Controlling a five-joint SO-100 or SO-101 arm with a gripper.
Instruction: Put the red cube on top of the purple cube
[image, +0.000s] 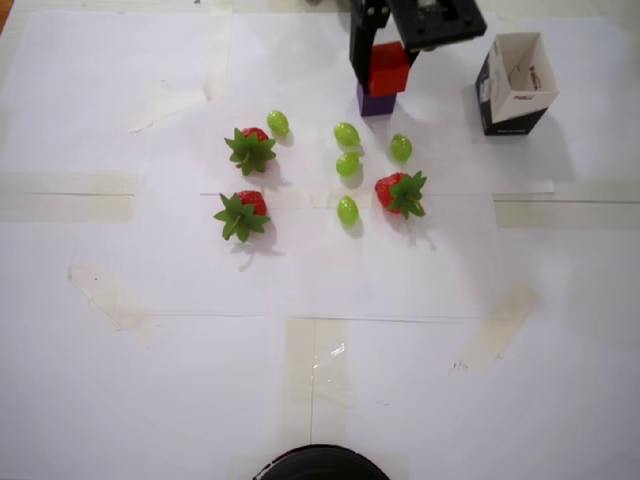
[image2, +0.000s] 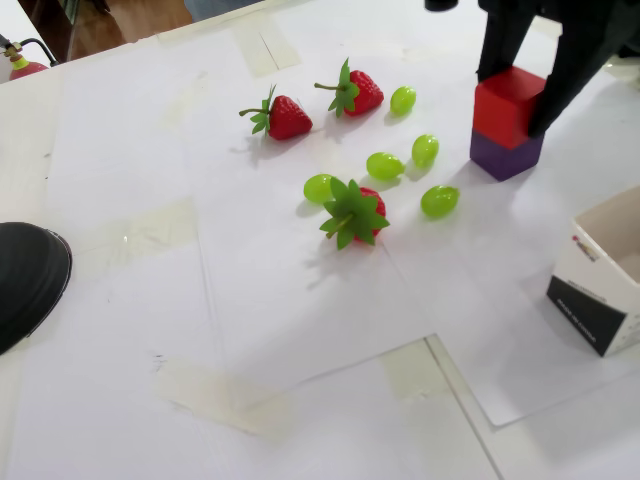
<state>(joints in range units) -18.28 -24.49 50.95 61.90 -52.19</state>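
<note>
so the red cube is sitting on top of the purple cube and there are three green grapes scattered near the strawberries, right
Not quite: the overhead view shows five green grapes, not three. The rest holds: the red cube sits on top of the purple cube, with the strawberries nearby.

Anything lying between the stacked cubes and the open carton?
No. In the overhead view the white paper between the purple cube, with the red cube on it, and the carton is bare; only the gripper hangs above the stack.
</note>
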